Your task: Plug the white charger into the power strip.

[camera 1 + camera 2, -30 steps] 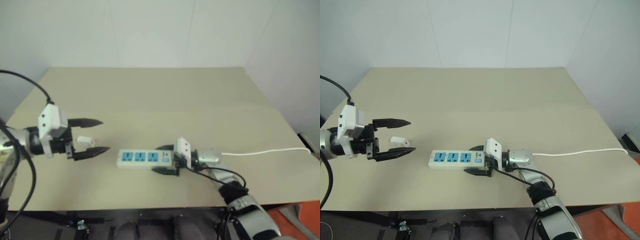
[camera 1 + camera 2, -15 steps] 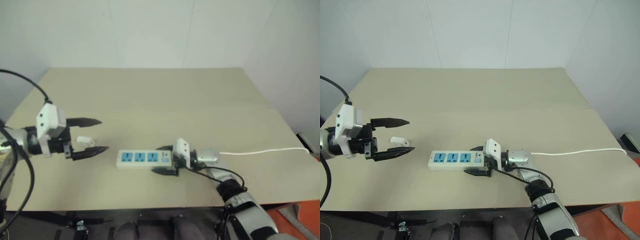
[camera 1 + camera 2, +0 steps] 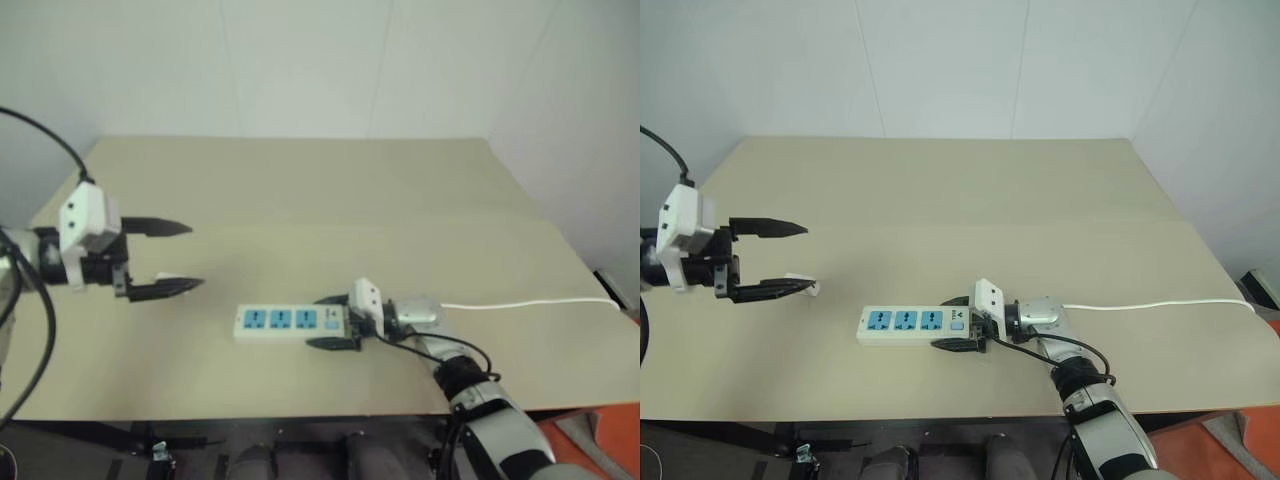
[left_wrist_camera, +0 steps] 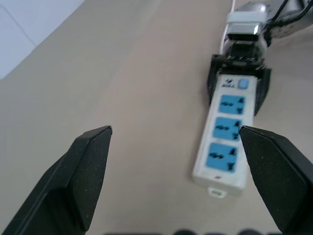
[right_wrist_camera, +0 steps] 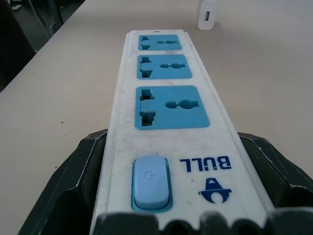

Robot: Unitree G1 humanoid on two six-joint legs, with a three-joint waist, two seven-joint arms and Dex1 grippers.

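My right gripper (image 3: pixel 958 322) is clamping the switch end of the long white power strip (image 3: pixel 913 322) with three blue sockets. My left gripper (image 3: pixel 790 258), fingers spread, is hovering over the small white charger (image 3: pixel 806 286), which lies on the beige table (image 3: pixel 970 200).

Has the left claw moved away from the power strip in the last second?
Yes. The left gripper, open, has drawn back toward the table's left edge, farther from the power strip; the charger lies on the table.
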